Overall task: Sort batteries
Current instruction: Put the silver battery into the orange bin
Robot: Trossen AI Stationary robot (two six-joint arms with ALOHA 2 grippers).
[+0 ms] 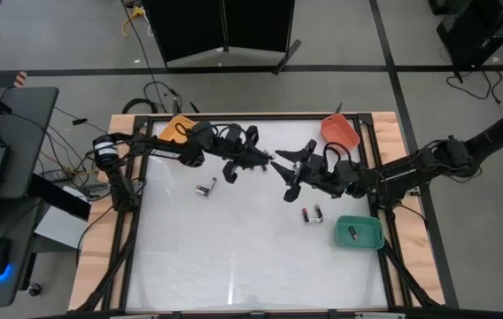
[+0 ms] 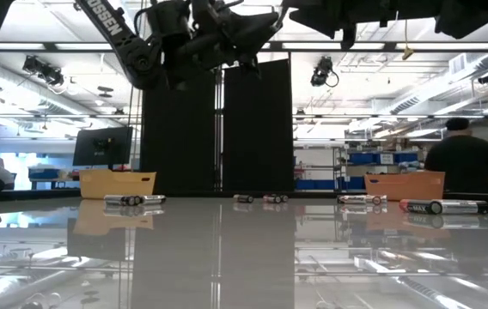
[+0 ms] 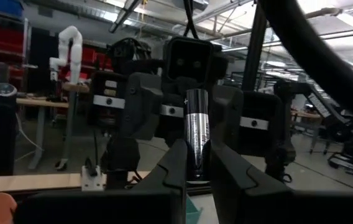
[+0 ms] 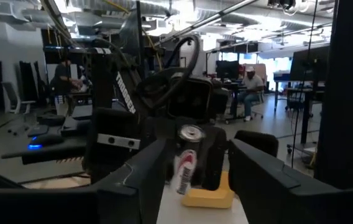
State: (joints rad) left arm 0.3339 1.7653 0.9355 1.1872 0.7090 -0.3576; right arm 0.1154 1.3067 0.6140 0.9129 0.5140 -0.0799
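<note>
My left gripper (image 1: pixel 259 161) is above the table's middle, shut on a silvery-black battery (image 3: pixel 196 124). My right gripper (image 1: pixel 289 173) faces it from the right, open. In the right wrist view that battery (image 4: pixel 187 160) shows beyond the gap between my right fingers, apart from them. Loose batteries lie on their sides on the table (image 1: pixel 205 189) (image 1: pixel 312 213); the low view shows several of them in a row (image 2: pixel 132 199) (image 2: pixel 446 206). Another battery (image 1: pixel 353 232) lies in the green tray (image 1: pixel 371 241). My left gripper pinches the battery between its two fingers (image 3: pixel 175 163) at its lower part (image 3: pixel 196 171). The rest of the battery stands out past the fingers, with its free end (image 3: pixel 196 93) bare. It is lifted clear of the table and held out toward my right gripper.
An orange tray (image 1: pixel 176 127) sits at the far left corner, a red-orange tray (image 1: pixel 340 130) at the far right, and the green tray near the right edge. The near left part of the table is bare. People sit in the room beyond (image 4: pixel 248 84).
</note>
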